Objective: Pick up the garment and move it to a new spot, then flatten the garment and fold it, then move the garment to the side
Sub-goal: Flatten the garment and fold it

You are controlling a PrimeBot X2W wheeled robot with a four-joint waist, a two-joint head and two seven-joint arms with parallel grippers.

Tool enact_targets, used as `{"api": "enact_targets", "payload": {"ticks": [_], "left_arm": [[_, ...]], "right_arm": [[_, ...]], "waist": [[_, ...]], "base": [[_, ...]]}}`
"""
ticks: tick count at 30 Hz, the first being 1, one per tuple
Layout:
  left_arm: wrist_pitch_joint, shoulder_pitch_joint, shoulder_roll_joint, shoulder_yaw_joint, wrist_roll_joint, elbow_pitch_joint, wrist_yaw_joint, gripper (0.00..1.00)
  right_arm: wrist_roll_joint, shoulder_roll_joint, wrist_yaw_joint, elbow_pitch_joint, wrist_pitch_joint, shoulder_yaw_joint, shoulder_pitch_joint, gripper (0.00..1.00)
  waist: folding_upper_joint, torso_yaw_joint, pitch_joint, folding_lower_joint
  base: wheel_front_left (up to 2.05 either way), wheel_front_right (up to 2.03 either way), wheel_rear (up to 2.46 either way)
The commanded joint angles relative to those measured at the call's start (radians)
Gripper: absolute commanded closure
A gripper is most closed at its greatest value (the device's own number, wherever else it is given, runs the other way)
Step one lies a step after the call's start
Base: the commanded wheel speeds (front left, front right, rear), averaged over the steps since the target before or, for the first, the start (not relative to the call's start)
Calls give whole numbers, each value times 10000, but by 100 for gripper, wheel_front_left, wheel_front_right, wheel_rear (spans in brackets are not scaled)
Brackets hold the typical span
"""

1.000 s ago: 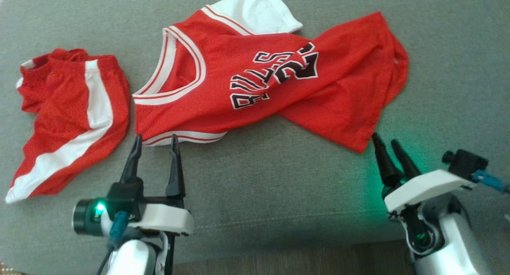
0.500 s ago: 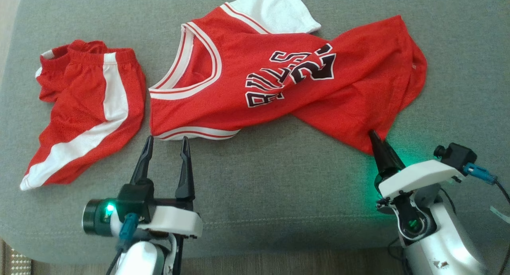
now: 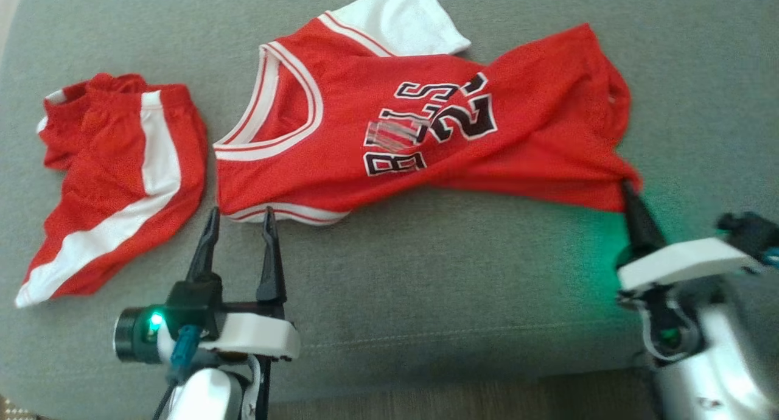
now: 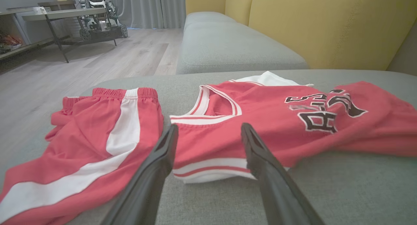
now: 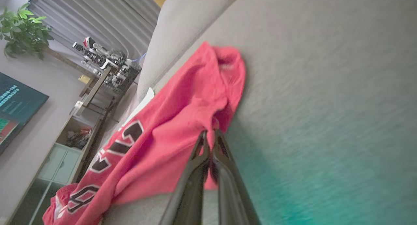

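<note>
Dragged rightward since earlier, jersey lies lengthwise left-to-right on sofa cushion; we log right gripper clenched on its right hem corner, left gripper spread open just beside its near-left edge.

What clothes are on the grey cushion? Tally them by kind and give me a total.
red jersey: 1
red shorts: 1
Total: 2
</note>
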Motion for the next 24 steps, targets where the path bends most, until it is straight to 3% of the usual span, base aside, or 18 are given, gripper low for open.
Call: {"api": "enact_targets", "payload": {"ticks": [1,8,13,19,24], "left_arm": [[-53,-140,-7,367,-23,-422,32,0],[-53,-77,-7,486,-56,-206,-209,0],[-53,-172,199,393,61,552,-644,0],[221,-751,279,98,-711,2104,-1979,0],[506,-1389,188,-207,-1368,2619,-2800,0]], "right_arm": [[-206,-374,0,-713,-90,-269,235,100],[-785,-782,0,-2201,282,-2160,953,100],[-1371,-463,0,-3140,952,-3214,1219,100],[-1831,91,0,-3560,1409,-3123,1177,100],[-2009,217,0,-3629,1455,-2905,1147,100]], "waist": [[0,-213,0,0],[0,-612,-88,0],[0,-763,-183,0],[0,-987,-174,0],[0,-1094,44,0]], "base": [[0,0,0],[0,0,0],[0,0,0],[0,0,0],[0,0,0]]}}
